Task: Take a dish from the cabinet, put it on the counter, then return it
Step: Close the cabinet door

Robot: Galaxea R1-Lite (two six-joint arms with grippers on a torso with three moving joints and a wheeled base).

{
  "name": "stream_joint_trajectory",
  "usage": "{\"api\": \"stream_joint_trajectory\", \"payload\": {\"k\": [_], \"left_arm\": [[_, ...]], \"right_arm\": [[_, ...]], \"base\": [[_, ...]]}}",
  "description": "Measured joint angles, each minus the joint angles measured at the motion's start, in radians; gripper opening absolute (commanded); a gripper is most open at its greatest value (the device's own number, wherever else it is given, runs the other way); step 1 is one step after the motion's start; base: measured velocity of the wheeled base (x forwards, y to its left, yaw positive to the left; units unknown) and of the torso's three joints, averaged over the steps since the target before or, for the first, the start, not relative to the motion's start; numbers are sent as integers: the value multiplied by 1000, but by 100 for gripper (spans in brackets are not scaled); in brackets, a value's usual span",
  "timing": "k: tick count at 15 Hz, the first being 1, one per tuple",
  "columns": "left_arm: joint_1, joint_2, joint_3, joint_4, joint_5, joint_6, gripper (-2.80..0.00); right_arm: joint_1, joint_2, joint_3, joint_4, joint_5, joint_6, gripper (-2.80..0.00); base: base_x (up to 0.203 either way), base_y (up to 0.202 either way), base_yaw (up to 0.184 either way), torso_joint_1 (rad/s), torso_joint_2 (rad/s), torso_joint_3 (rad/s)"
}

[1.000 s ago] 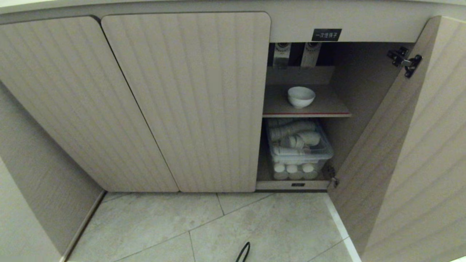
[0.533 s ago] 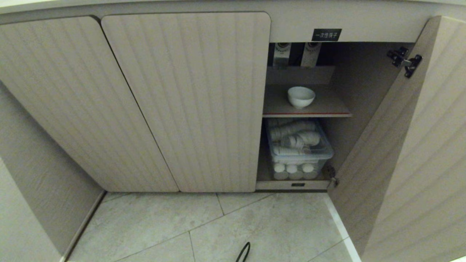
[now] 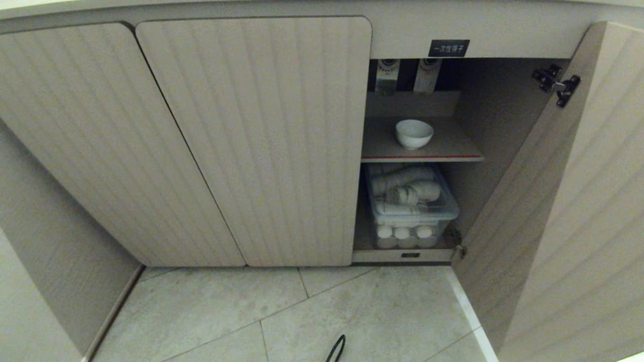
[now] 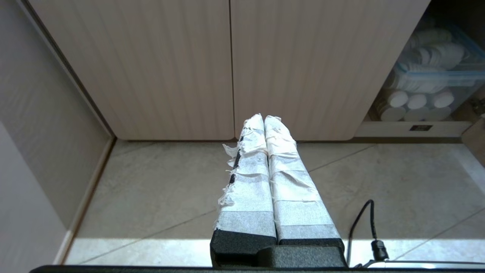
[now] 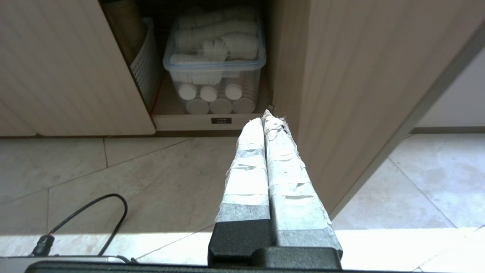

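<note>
Both claws, left claw [image 4: 264, 118] and right claw [image 5: 266, 115], pressed together, hang low over floor [image 3: 352, 311].

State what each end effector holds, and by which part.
Nothing. The left end effector and right end effector are both shut and empty; the small white ceramic bowl sits untouched on the cabinet shelf.

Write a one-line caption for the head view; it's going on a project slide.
White bowl alone on the red-edged shelf of the open cabinet, above a clear bin of paper cups.
</note>
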Motion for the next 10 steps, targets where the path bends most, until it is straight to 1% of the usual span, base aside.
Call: {"api": "stream_joint_trajectory", "payload": {"k": [2,10], "left_arm": [[0,0,0,0,0,0,-280],[0,0,0,0,0,-1,-280]], "right_arm": [[0,0,0,1,0,0,-280],[0,0,0,0,0,1,-280]], "base": [[-1,-141,6,2,5,3],[0,-194,1,2,2,4]]}}
